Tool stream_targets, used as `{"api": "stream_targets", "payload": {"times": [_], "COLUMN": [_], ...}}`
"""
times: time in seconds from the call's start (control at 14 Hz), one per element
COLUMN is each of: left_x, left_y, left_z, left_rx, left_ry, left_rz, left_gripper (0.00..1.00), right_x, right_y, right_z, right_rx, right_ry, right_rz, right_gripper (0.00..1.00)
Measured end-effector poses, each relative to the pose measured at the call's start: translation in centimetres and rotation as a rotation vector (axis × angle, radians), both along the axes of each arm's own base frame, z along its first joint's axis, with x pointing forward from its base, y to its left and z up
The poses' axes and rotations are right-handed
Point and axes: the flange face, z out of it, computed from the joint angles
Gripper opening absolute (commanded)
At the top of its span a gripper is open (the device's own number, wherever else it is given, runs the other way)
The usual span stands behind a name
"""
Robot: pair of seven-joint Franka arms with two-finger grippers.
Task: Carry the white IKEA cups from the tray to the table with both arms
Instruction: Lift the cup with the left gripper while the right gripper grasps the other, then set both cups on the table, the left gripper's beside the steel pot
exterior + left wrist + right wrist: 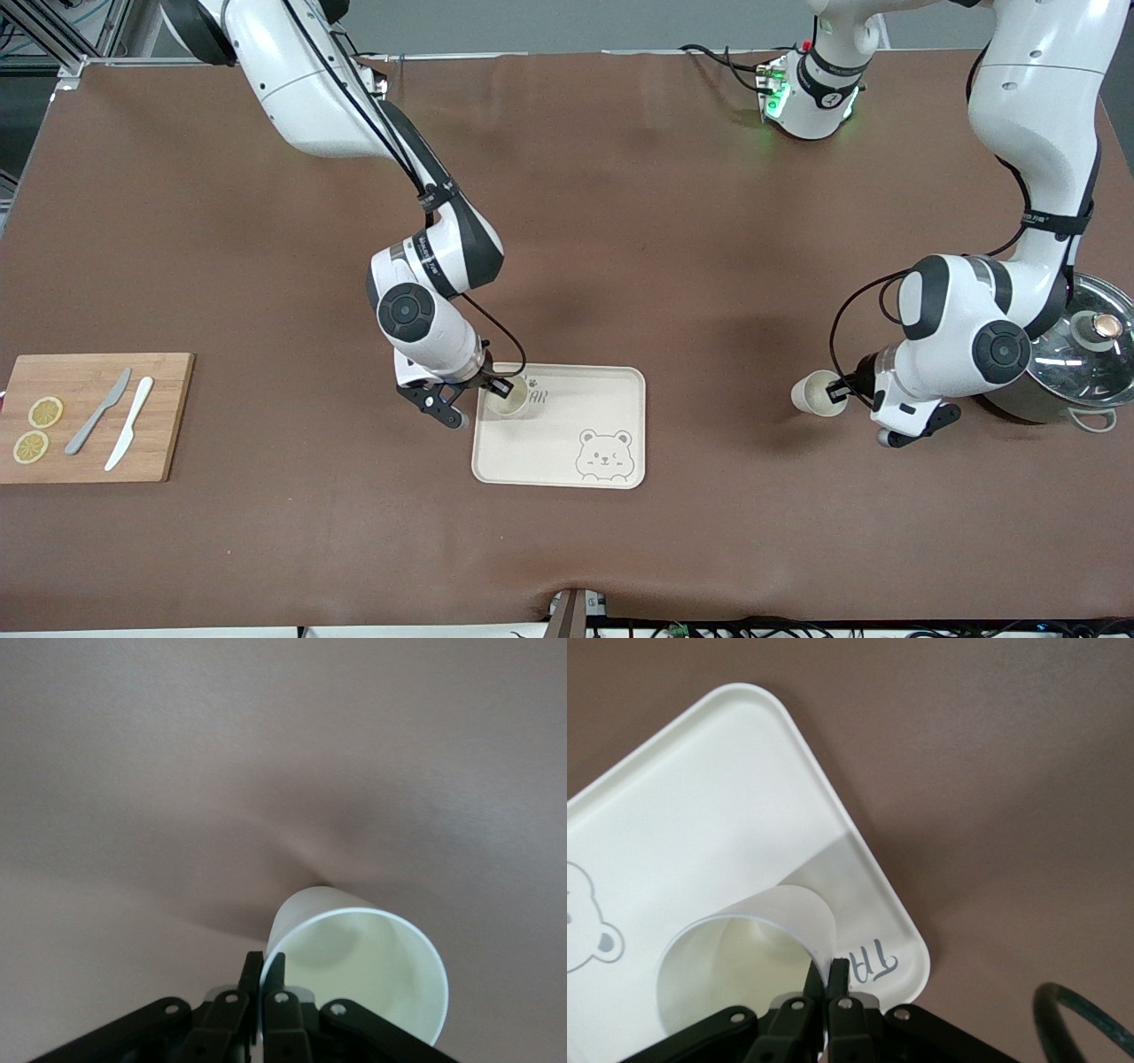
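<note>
**A:** What could go wrong at the tray (611, 394)?

**B:** The right gripper (496, 390) is pinched onto the rim wall of one white cup (508, 400), which stands in the tray's corner by the lettering. The grip is on a thin edge only; by my reading, a fast lift could swing the cup or let it slip back and knock the tray's rim.

**A:** And toward the left arm's end?

**B:** The left gripper (840, 391) is clamped the same way on the second cup (815, 394), over the bare brown table (673, 221) and well apart from the tray. That cup looks tilted, so releasing it too soon may tip it and send it rolling.

**A:** Anything in the way?

**B:** A steel pot with a glass lid (1085, 354) sits just beside the left arm's wrist; a wide swing might brush it. At the right arm's end, a wooden cutting board (168, 416) carries two knives (113, 421) and lemon slices (37, 430), well clear of both cups.
</note>
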Motion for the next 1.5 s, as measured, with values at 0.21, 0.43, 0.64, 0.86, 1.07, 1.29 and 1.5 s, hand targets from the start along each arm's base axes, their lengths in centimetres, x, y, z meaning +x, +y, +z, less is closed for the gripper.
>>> {"api": "stream_targets", "payload": {"times": [0.21, 0.43, 0.64, 0.86, 1.07, 1.29, 1.5], "left_x": [0.1, 0.6, 1.1, 1.1, 1.3, 1.2, 0.2], "left_y": [0.1, -0.1, -1.6, -2.1, -1.6, -1.4, -1.4], "left_z": [0.1, 1.8, 6.2, 11.5, 16.2, 20.4, 23.6], "left_rx": [0.008, 0.008, 0.002, 0.014, 0.028, 0.038, 0.051], "left_ry": [-0.008, -0.038, -0.108, -0.148, -0.158, -0.180, -0.194], "left_rz": [-0.006, -0.009, -0.029, -0.053, -0.073, -0.082, -0.090], "left_gripper": [1.00, 1.00, 1.00, 1.00, 1.00, 1.00, 1.00], "right_x": [0.9, 1.3, 1.2, -1.4, -3.5, -4.2, -5.3], "right_y": [-0.4, -4.3, -11.1, -18.6, -25.7, -33.5, -39.8], "right_z": [1.8, 3.8, 6.3, 6.2, 5.8, 4.9, 3.0], "right_rx": [-0.001, -0.050, -0.059, -0.057, -0.076, -0.090, -0.087], "right_ry": [-0.004, 0.091, 0.087, 0.081, 0.097, 0.102, 0.081], "right_rz": [-0.001, 0.109, 0.201, 0.322, 0.434, 0.520, 0.595], "right_gripper": [0.00, 0.00, 0.00, 0.00, 0.00, 0.00, 0.00]}}
